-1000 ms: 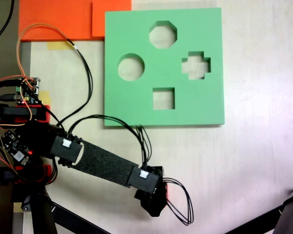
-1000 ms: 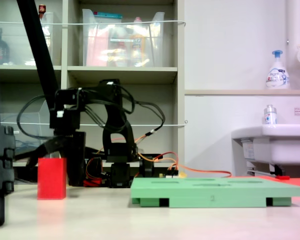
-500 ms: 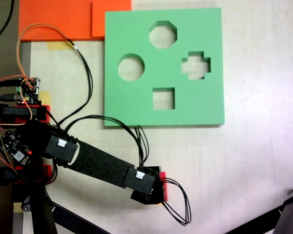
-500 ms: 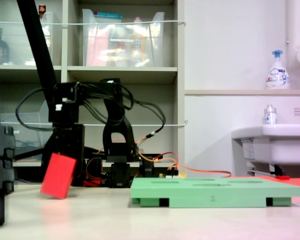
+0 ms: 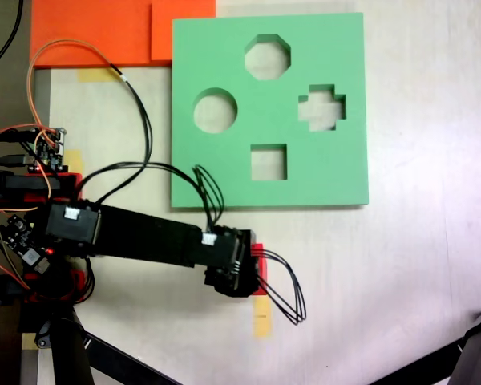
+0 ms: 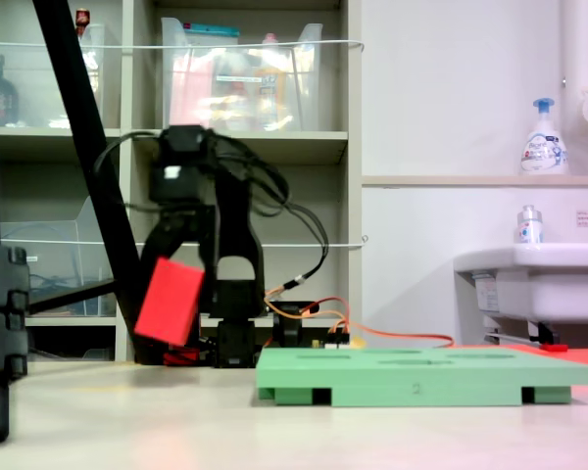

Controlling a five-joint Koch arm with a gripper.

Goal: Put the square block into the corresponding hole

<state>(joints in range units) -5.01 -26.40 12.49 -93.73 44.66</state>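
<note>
Gripper (image 6: 171,279) w/ jaws clenched on square block (image 6: 170,302), block tilted, lifted clear of table, near bottom edge of green board (image 5: 224,172) in first exterior view. Next, prob.: level block, carry over corresponding hole (image 5: 268,163), square edges, lower straight.

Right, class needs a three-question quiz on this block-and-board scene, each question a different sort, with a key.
1. True or false: in the second exterior view the square block rests flat on the table.
2. Which cutout sits nearest the end effector in the first exterior view? A octagon B square hole C cross
3. Fill in: the green board has ___ cutouts.

Key: 1 false, it hangs tilted above the table; 2 B; 3 four.
</note>
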